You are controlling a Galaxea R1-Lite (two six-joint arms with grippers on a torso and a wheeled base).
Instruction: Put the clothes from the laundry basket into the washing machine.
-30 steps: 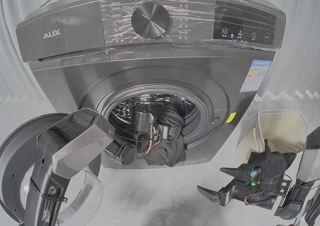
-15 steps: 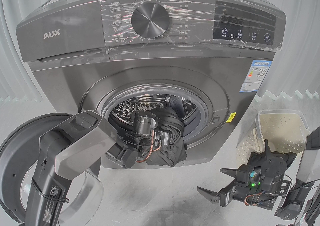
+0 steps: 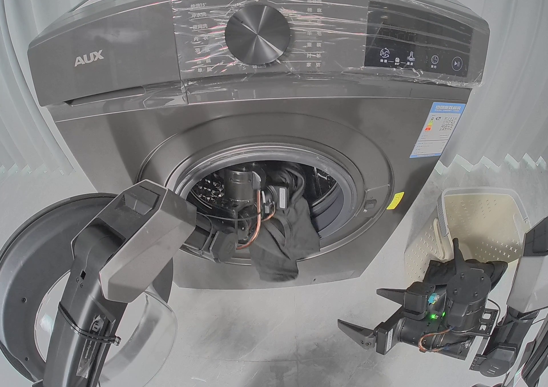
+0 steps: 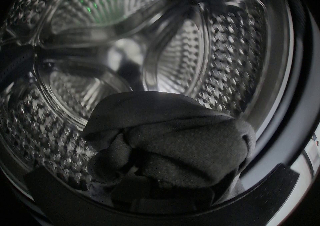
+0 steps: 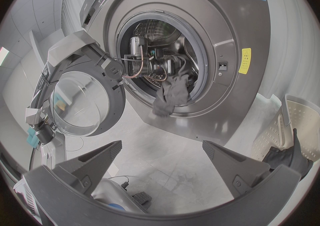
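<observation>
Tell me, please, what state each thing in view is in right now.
Washing machine door, open, swung to the left.
Dark garment, partly in the drum, one end hanging out over the front.
Laundry basket, upright, with dark cloth at its near rim.
Right end effector, open and empty, above the floor.
Left end effector, in the drum mouth at the garment.

Dark garment (image 3: 282, 239) drapes over washing machine (image 3: 257, 114) opening; laundry basket (image 3: 485, 219) beside.

setting: test lab or showroom | cues: film-wrapped washing machine (image 3: 142, 119), curtain backdrop (image 3: 514, 91), grey floor (image 3: 274, 325)
</observation>
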